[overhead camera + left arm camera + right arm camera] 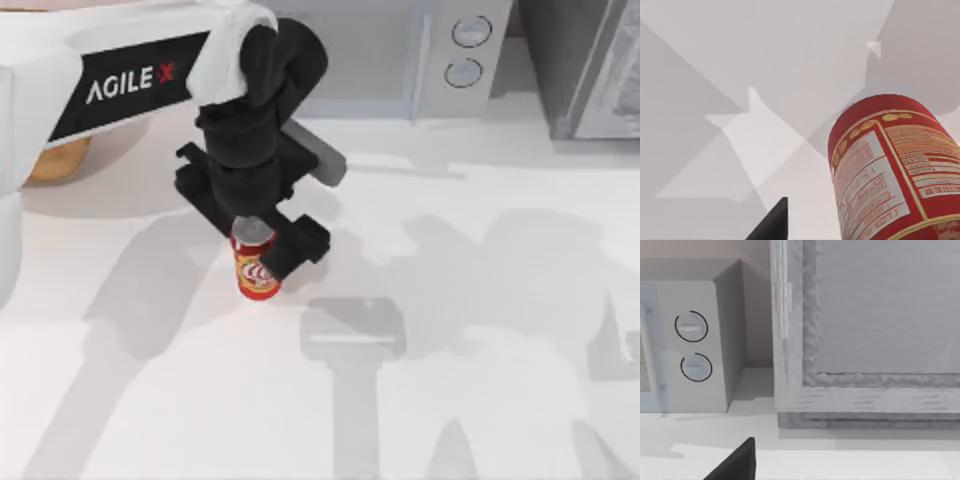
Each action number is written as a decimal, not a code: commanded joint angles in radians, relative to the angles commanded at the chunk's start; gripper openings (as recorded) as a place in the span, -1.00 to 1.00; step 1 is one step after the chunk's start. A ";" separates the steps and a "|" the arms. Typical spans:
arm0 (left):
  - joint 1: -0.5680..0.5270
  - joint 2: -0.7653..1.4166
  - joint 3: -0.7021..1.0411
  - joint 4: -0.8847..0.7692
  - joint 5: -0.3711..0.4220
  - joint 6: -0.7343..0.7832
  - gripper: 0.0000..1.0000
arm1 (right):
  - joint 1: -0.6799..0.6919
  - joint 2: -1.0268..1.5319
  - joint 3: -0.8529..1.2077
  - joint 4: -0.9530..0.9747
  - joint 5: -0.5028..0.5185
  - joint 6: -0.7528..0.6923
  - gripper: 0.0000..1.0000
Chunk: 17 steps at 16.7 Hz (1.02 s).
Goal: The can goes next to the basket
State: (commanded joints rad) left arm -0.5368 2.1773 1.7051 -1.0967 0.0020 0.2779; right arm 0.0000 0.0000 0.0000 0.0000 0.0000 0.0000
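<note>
The can [256,268] stands upright on the white table [480,400], left of the middle, its red and yellow label facing out and its silver top tucked under the left gripper [258,240]. That gripper comes straight down over it from the left arm [120,85], with the black fingers [295,248] open around the can's upper part, so the jaws are not clamped on the can. From the left wrist view the can [890,170] looms close, its printed panel plain to read, with a dark fingertip [772,225] just beside it. The basket [58,160] sits at the far left, half hidden beneath the arm, well apart from the can. A microwave [470,50] with two round dials stands along the back edge. The right wrist view looks toward that microwave [695,345] and a grey framed panel [865,340] beside it, with one dark finger [737,462] of the right gripper at the edge; I cannot tell how its jaws stand.
</note>
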 joint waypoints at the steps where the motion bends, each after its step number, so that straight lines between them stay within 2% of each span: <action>1: 0.000 0.000 0.000 0.000 0.000 0.000 0.10 | 0.000 0.000 0.000 0.000 0.000 0.000 1.00; 8: 0.000 0.000 0.000 0.000 0.000 0.000 -0.96 | 0.000 0.000 0.000 0.000 0.000 0.000 1.00; 17: 0.001 -0.002 0.000 0.000 0.001 0.001 -1.00 | 0.000 0.000 0.000 0.000 0.000 0.000 1.00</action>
State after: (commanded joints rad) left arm -0.5359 2.1752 1.7046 -1.0970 0.0025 0.2787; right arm 0.0000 0.0000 0.0000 0.0000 0.0000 0.0000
